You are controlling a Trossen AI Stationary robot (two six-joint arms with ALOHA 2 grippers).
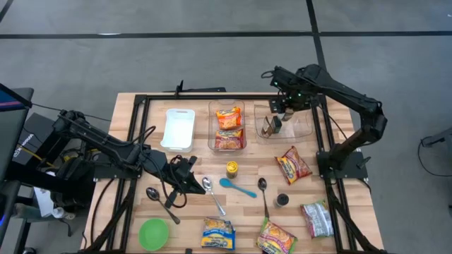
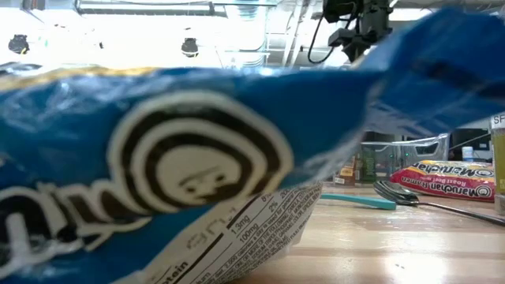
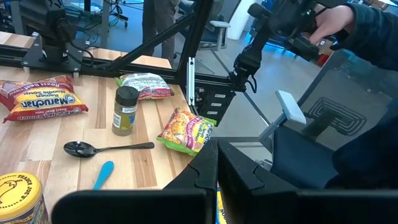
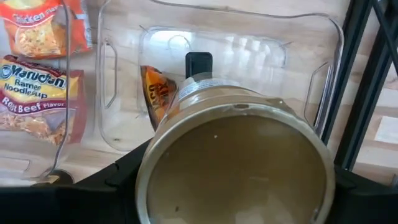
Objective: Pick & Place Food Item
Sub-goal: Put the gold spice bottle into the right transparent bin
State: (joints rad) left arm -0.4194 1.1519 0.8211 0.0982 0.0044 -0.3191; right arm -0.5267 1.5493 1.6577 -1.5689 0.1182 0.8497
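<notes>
We hold a can (image 4: 233,158) pinched in our right gripper (image 1: 277,121) over the clear bin (image 1: 300,129) at the table's far side. Our left gripper (image 1: 189,178) waits near a spoon (image 1: 212,192), fingers pressed together.

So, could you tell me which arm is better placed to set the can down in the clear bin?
The right arm. Its gripper already holds the can directly above the clear bin. The left gripper sits by the spoons, far from that bin.

Green bowl (image 1: 153,233); teal spoon (image 1: 236,187); yellow-lidded jar (image 1: 232,168); possibly tan can (image 4: 235,163).
</notes>
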